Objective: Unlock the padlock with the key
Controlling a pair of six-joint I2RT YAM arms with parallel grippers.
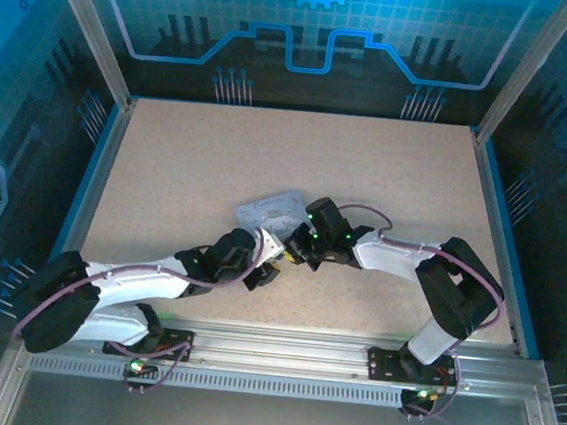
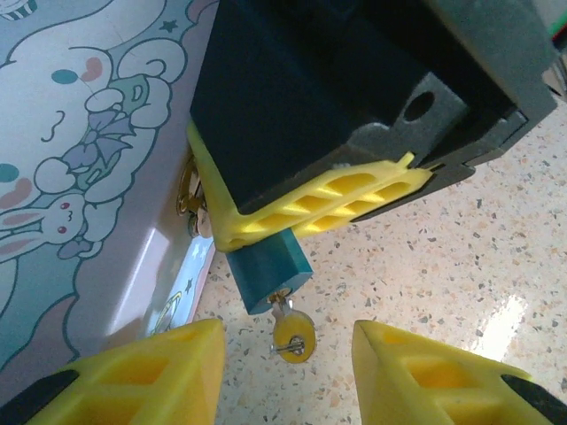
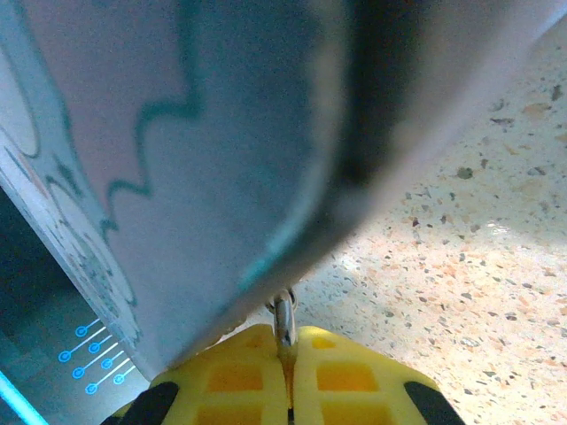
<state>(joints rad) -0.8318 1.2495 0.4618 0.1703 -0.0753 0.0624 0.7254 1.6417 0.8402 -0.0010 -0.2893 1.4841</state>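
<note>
surface: speckled beige tabletop [image 1: 387, 182]
room: blue-lit panel walls [image 1: 312, 24]
left gripper [image 1: 263, 273]: spread
right gripper [image 3: 288, 359]: pinching the padlock [image 2: 270, 274]

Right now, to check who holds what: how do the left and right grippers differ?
The left gripper is open and empty; the right gripper is shut on the shackle of the padlock. The left one faces the key at the padlock's lower end; the right one is close beside the tin. Both have yellow fingers.

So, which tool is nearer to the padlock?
Right. The right tool is shut on the padlock; the left tool is open and apart from it, facing the key that hangs from it.
</note>
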